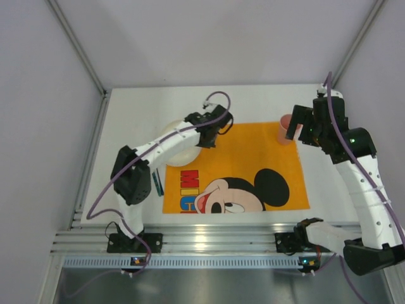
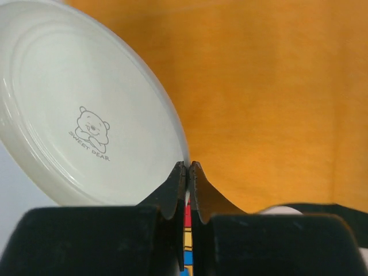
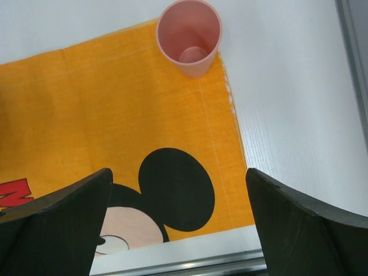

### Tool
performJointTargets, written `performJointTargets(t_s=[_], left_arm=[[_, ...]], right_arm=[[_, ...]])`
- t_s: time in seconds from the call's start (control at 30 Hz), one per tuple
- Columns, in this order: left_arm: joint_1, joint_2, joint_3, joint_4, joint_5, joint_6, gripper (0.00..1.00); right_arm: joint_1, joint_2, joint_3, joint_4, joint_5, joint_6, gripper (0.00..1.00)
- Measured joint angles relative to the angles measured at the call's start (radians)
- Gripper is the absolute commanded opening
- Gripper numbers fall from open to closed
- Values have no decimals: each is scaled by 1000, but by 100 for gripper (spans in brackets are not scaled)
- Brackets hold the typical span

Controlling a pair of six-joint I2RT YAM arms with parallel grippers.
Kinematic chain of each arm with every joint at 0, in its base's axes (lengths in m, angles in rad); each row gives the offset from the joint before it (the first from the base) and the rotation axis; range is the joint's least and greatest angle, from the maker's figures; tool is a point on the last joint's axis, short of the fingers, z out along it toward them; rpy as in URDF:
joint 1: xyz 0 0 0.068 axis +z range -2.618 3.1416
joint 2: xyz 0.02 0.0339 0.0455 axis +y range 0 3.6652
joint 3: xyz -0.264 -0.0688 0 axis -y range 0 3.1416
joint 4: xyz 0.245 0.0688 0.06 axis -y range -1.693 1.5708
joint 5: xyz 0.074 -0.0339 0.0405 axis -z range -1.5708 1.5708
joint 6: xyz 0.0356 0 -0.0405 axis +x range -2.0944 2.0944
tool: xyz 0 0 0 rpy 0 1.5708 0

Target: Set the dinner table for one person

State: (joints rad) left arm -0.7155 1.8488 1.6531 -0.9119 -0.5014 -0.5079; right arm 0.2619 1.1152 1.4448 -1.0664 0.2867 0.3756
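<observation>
A white plate (image 1: 180, 147) with a small bear print (image 2: 86, 115) overlaps the far left corner of the orange Mickey Mouse mat (image 1: 253, 152) on the white dinner table (image 1: 253, 104). My left gripper (image 1: 212, 134) is shut on the plate's right rim (image 2: 188, 167), and the plate looks tilted. A pink cup (image 1: 285, 131) stands upright and empty on the mat's far right corner (image 3: 190, 37). My right gripper (image 1: 302, 128) hangs open and empty above the mat's right side (image 3: 178, 172), apart from the cup.
A thin dark teal utensil (image 1: 157, 182) lies on the table just left of the mat. A metal rail (image 1: 209, 237) runs along the near edge. Walls and frame posts close in the table's far corners.
</observation>
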Motion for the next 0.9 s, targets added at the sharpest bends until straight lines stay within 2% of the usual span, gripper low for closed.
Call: performJointTargets(t_s=[0.27,0.37,0.6,0.63,0.67,0.7,0.73,0.8,0.9], left_arm=[[-340,339,223,-34,111,-5,0],[-381,377,258,-42,153,-5,0],[-369,382,292,-35,199,-9,0],[-370,382,294,-34,202,-9,8],[-372,382,295,-32,209,-7,22],[-375,382,296,-31,214,-3,40],[-377,382,296,-27,222,-5,76],[-381,382,296,-17,227,-3,98],[-383,373,296,-3,210,-9,98]], right_arm=[[0,-146,-72,-82,59,11,100],[0,-195,-101,-122,72,21,100],[0,-274,-148,-188,108,41,100],[0,-280,-149,-196,109,45,100],[0,-282,-149,-200,111,47,100],[0,-283,-149,-200,111,47,100],[0,-282,-149,-200,111,48,100],[0,-277,-149,-200,110,48,100],[0,-261,-149,-198,106,49,100]])
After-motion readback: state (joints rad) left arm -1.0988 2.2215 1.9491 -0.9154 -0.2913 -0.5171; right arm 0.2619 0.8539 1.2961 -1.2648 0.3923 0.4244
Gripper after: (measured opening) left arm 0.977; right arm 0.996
